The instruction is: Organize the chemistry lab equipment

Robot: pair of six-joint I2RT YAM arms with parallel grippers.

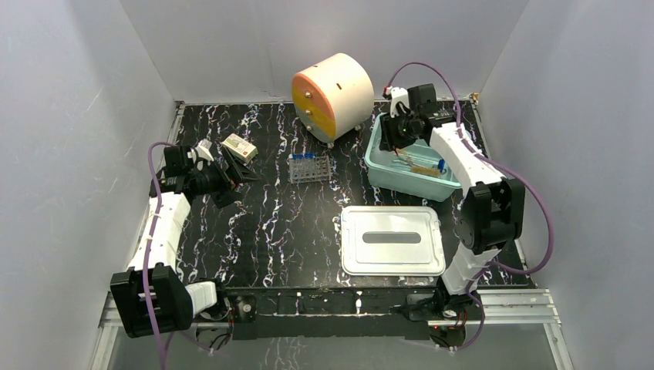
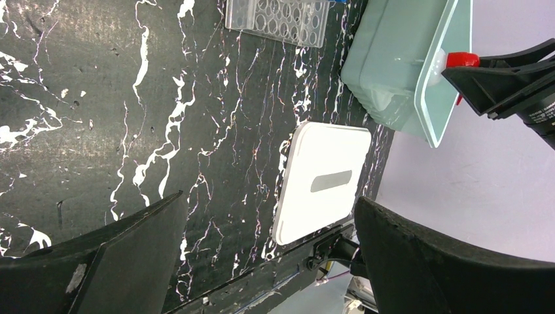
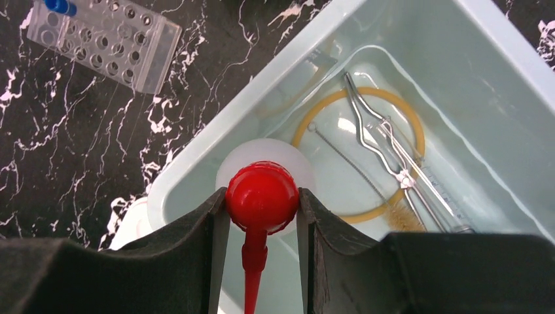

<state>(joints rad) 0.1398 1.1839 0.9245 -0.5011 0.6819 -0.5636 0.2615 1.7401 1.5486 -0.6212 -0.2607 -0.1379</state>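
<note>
LAB BENCH, FAR RIGHT: The wash bottle [image 3: 262, 154] hangs down into the teal tub [image 3: 196, 163]. Your R claw [image 3: 262, 203] is clenched on its red cap [image 3: 262, 190], one finger each side. The bottle is prob. light, soft-walled plastic w/ a smooth domed top, so it's likely slippery right where you hold it. A grip lower on the neck looks surer. The body may buckle and squirt if squeezed, and the fill level can't be told. It has a translucent white body, a glossy red cap and a thin red nozzle.

Inside the tub lie a tan tubing coil [image 3: 399, 104] and metal tongs [image 3: 383, 147]. Left of the tub, on the black marbled table [image 1: 270, 223], stands the clear tube rack [image 3: 105, 42] w/ several blue-capped tubes [image 3: 60, 6]. The white lid [image 1: 392, 240] sits near-right. Your L claw [image 2: 268, 199], at the left side, is spread wide and grasps nothing.
</note>
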